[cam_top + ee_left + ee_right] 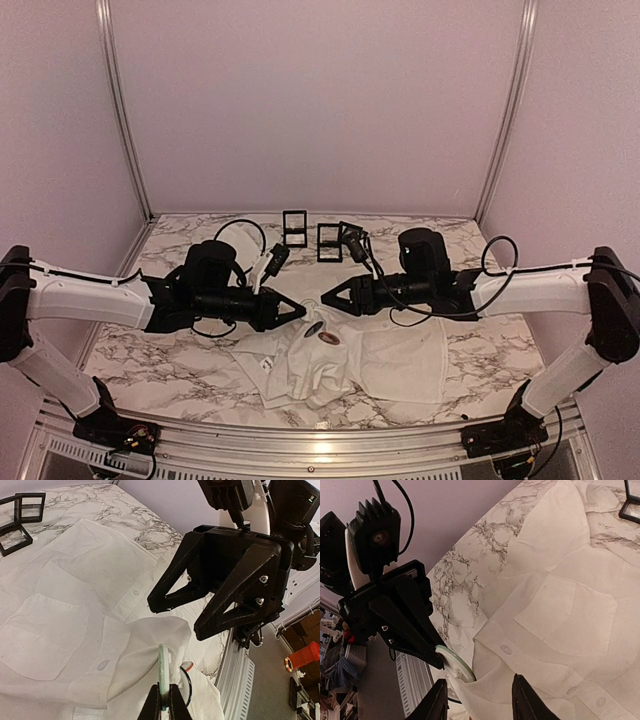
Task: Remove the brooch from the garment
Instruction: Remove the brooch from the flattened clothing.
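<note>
Left end effector (165, 702) pinched shut on brooch (163, 666), right end effector (479, 682) parted, empty, over garment (65, 580)

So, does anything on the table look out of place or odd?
The garment is not flat: its cloth is bunched and lifted at the round brooch, which the left gripper pinches by its edge.

Bare counter (150, 365) left and right of the garment (400, 360) gives passage; black frames (295, 240) block the far middle edge.
</note>
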### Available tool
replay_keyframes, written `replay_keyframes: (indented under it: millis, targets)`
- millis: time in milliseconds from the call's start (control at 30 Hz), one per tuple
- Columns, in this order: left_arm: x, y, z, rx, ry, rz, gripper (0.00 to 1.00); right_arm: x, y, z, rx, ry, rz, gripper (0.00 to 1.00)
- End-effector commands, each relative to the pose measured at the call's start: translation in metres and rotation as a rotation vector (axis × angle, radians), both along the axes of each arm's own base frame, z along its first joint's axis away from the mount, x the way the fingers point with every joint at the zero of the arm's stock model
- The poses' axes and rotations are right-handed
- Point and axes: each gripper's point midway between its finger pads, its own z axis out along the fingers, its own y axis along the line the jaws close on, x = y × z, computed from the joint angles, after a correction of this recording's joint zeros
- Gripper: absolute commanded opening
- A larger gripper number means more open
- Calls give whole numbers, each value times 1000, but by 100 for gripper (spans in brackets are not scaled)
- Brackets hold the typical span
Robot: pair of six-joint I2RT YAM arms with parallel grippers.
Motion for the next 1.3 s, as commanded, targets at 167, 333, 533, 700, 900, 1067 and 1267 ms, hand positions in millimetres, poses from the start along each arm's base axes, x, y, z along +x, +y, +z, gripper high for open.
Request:
replay_keyframes:
  millis: [167,333,533,700,900,1067,1267]
  targets:
    - [0,6,-4,65,22,-25,0,-2,7,-1,-111,-84,-1,41]
    - [-7,15,-17,149,46,-40,0,-4,11,-5,-122,-85,5,39]
    - [-14,32,-26,244,50,-40,0,0,10,-3,-133,-96,-16,38]
    - [-12,46,-20,267,29,10,0,10,6,-10,-175,-100,-77,34]
    - [5,58,12,197,-8,118,0,-2,22,-38,-279,-97,-69,29]
    - [21,62,45,82,-19,190,0,-28,46,-64,-302,-59,-9,27]
    - [38,59,82,-93,-11,243,0,-39,65,-66,-283,-31,-4,24]
